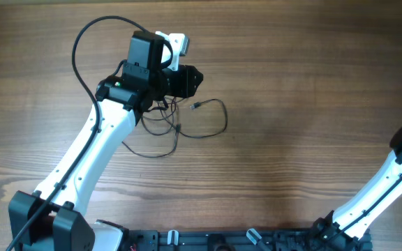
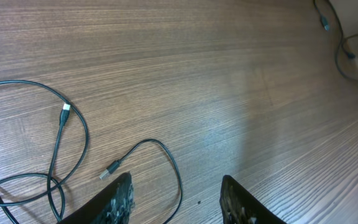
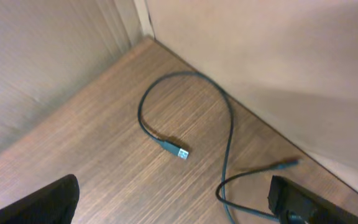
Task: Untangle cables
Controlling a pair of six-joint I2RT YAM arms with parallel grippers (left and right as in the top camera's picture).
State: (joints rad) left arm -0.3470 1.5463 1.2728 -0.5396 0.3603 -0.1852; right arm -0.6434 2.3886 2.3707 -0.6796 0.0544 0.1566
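**Overhead.** My left arm reaches from 7 o'clock toward the upper middle. The left hand hangs over the bench, and the cables lie in a loose knot just at its 6 o'clock. I judge it is stationed there to pick one strand out of the knot. The right arm enters at 4 o'clock, with its hand beyond the edge.

**Left wrist.** The left hand is partly open, its fingers apart and empty. Crossing loops lie toward 9 o'clock, with a bright plug and a second plug. The second plug's strand curls across the bench between the fingers, ungripped. I take this strand as the likeliest pick, since its free end lies clear of the crossings. A far cable shows at 1 o'clock, well apart from the loops.

**Right wrist.** The right hand is spread wide and grips nothing. Under it a lone cable with a flat plug lies near the wall. My reading is that it is parked here, away from the knot, so it cannot cross the others again.
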